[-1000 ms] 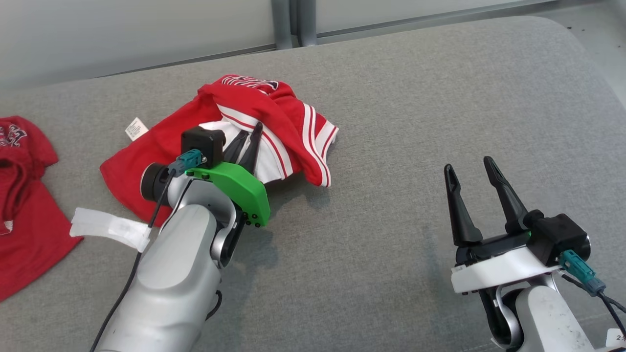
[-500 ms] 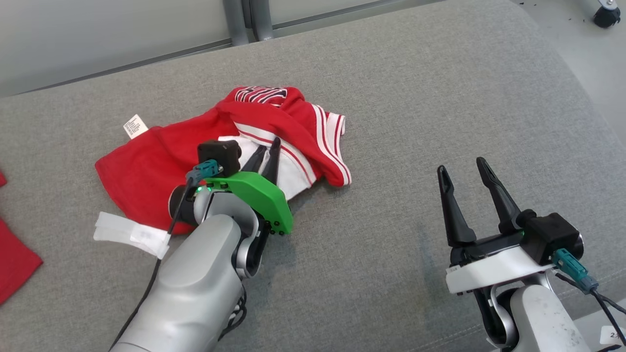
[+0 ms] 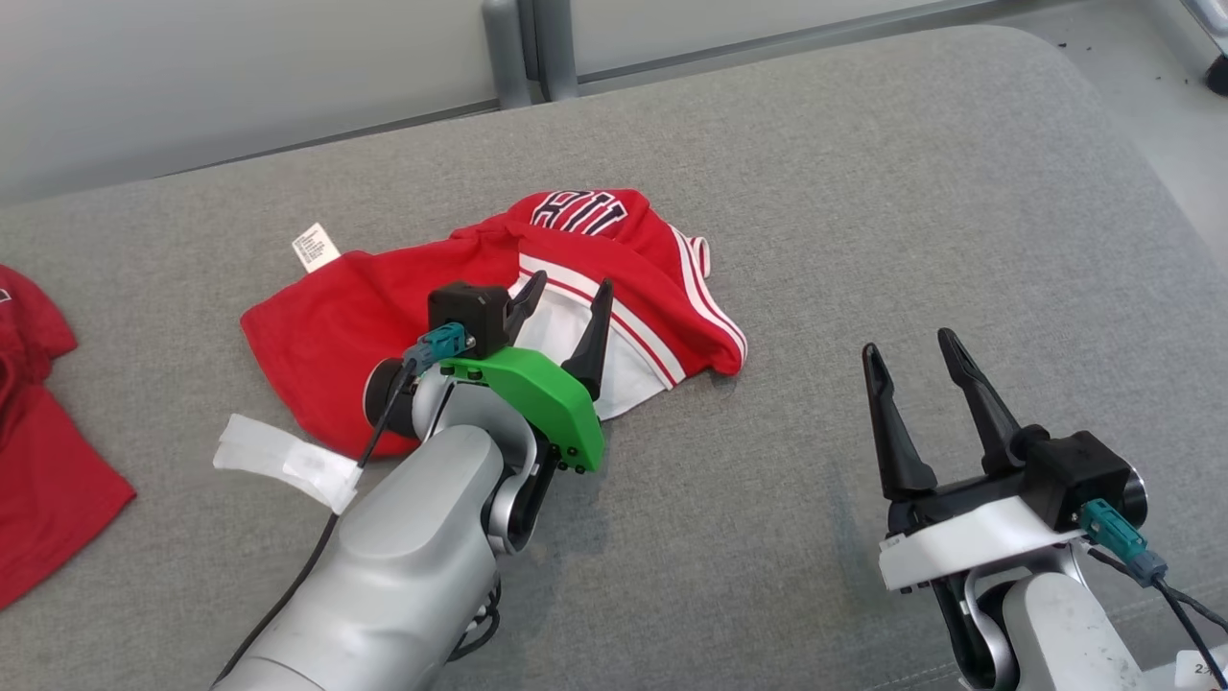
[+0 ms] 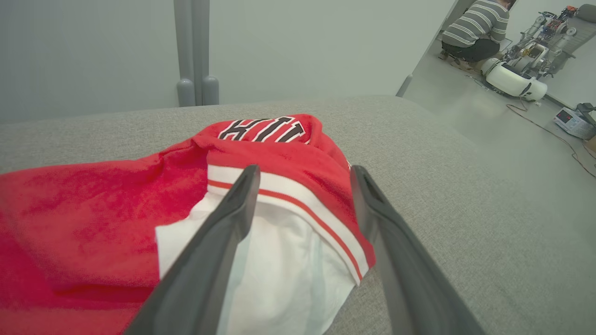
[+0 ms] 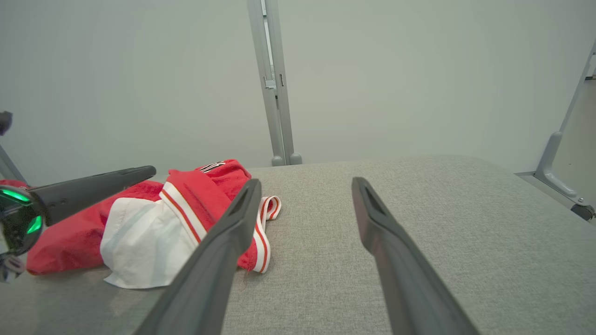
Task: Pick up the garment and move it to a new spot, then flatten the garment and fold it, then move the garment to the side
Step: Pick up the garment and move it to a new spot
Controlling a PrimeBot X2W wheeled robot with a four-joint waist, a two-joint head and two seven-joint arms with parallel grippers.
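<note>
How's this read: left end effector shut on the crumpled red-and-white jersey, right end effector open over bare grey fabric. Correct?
No. The left end effector is open over the crumpled red-and-white jersey; the left wrist view shows it. Right end effector is open over bare grey fabric.

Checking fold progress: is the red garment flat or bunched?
Bunched: the garment lies heaped on itself, white inside showing, lettered part humped up.

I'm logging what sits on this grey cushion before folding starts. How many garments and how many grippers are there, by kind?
Garments: 2, the striped red garment in the middle and the plain red garment at the left edge.
Grippers: 2, the left gripper, open over the striped one, and the right gripper, open above bare cushion.
Total: 4
</note>
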